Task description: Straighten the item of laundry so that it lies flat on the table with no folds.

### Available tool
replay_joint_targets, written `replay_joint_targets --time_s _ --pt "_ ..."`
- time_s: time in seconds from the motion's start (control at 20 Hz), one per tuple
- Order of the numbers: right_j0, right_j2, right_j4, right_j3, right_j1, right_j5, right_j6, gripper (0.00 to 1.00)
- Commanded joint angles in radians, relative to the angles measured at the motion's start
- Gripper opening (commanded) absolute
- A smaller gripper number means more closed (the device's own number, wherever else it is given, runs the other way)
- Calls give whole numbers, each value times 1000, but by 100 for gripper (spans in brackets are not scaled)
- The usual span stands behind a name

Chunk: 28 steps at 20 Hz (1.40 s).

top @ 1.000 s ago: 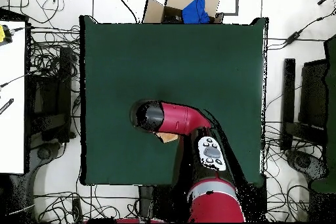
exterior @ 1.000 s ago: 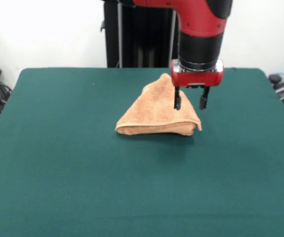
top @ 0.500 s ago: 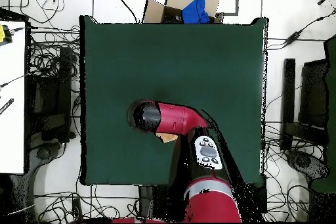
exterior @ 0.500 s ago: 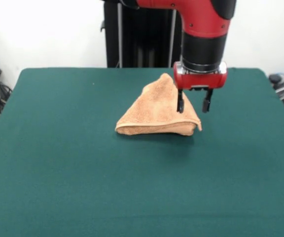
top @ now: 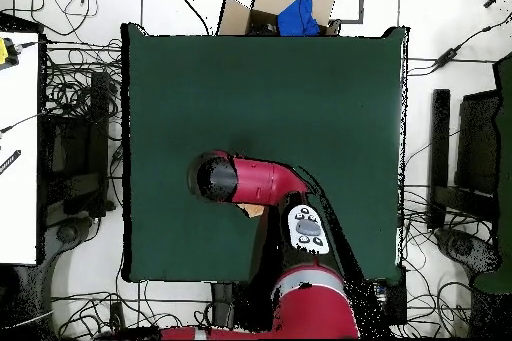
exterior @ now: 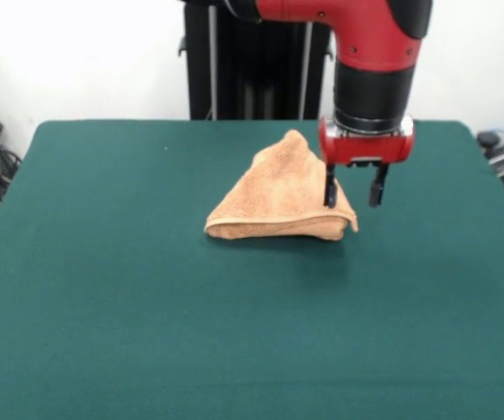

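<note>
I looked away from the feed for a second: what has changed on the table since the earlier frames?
The gripper has slid sideways, rightward in the front view, and a little lower, from over the towel to its right corner. Its jaws stay open and hold nothing. The towel has not moved: still folded into a triangular heap on the table.

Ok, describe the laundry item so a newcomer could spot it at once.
Start at the dark green table. Near its middle, towards the robot's side, sits the orange-tan towel, bunched into a peaked triangle. It is the only cloth there, beside the open gripper.
</note>
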Motion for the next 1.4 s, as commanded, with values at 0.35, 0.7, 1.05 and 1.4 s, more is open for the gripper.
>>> replay_joint_targets --time_s 0.35,0.7,1.05,1.4 --pt "34 48 0 46 55 -104 186 100" --pt "40 39 2 76 49 -100 190 100" --pt "74 16 19 99 22 -79 217 100" --pt "99 -18 25 106 -25 -16 213 100"
